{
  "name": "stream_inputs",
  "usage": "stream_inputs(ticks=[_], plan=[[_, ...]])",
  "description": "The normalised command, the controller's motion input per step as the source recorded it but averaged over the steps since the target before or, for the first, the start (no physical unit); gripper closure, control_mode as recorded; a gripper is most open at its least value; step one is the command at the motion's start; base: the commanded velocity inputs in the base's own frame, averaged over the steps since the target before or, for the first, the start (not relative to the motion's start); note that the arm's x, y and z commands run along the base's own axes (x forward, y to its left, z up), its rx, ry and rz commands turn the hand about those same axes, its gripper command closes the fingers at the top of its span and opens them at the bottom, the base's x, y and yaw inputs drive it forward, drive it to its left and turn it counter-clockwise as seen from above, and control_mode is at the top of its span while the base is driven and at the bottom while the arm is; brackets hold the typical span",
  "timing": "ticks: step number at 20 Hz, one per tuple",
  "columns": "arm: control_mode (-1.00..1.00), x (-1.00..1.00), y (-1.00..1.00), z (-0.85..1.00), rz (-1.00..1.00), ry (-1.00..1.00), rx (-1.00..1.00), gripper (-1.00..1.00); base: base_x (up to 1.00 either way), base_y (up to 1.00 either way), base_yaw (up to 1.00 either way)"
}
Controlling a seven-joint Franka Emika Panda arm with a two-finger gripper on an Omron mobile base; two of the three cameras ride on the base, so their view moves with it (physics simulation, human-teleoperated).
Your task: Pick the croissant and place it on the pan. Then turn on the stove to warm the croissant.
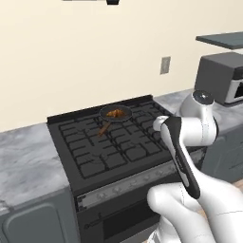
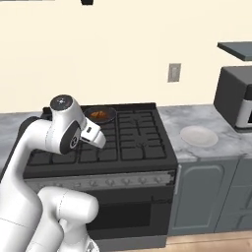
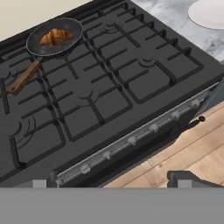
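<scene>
The tool's tips stand wide apart, empty, above the stove's knob strip, which runs from 8 to 2 o'clock just ahead. The croissant lies in the pan at 11 o'clock.

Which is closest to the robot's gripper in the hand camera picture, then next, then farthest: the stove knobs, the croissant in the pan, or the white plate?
1. Stove knobs: on the front strip, just ahead of the gripper.
2. Croissant: in the pan at the stove's back left.
3. White plate: on the counter, far right. Croissant and plate are nearly too close to call.
</scene>
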Motion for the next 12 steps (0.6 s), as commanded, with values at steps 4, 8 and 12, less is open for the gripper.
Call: stream_inputs(ticks=[4,8,12], plan=[[1.00,0.00,0.00,0.00,0.00,0.00,0.00,-1.00,0.00,0.39,-0.21],[1.00,0.00,0.00,0.00,0.00,0.00,0.00,-1.00,0.00,0.36,-0.19],[1.00,0.00,0.00,0.00,0.00,0.00,0.00,-1.00,0.00,0.30,-0.15]])
